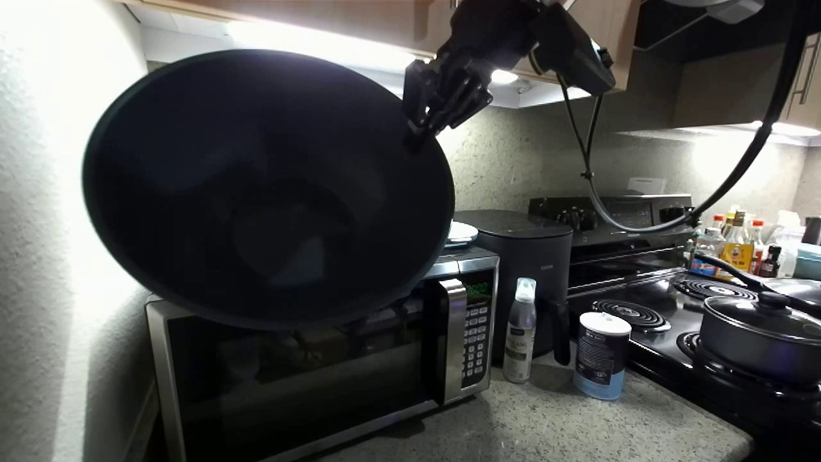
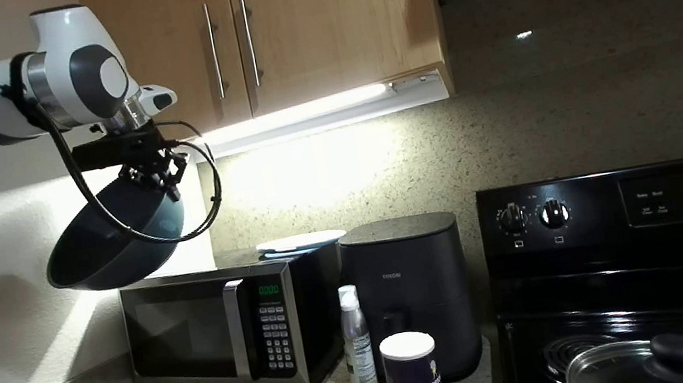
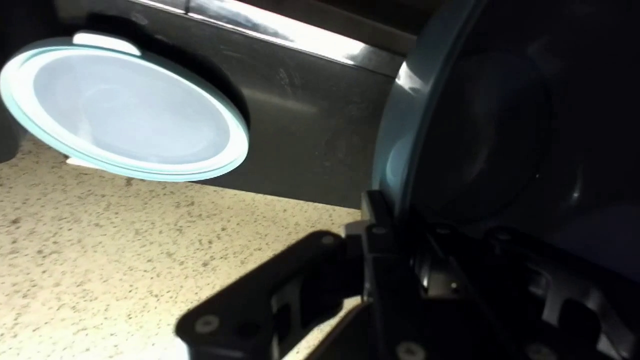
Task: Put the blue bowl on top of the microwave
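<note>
The blue bowl point(image 1: 276, 192) hangs in the air, strongly tilted, with its open side turned toward the camera in an exterior view. It also shows dark teal in another exterior view point(image 2: 117, 244) and at the right of the wrist view point(image 3: 400, 130). My gripper point(image 1: 420, 131) is shut on the bowl's rim; the wrist view shows its fingers point(image 3: 395, 215) on either side of the rim, the right one very dark. The microwave point(image 2: 210, 335) stands on the counter, with the bowl above its left part. Its dark top shows in the wrist view point(image 3: 310, 135).
A pale-blue plate-like lid point(image 3: 130, 110) lies on the microwave's right part. A black air fryer point(image 2: 410, 297) stands right of it, with a spray can point(image 2: 358, 346) and a salt canister point(image 2: 412, 379) in front. Cabinets point(image 2: 322, 23) hang overhead; a wall point(image 2: 0, 245) is at left.
</note>
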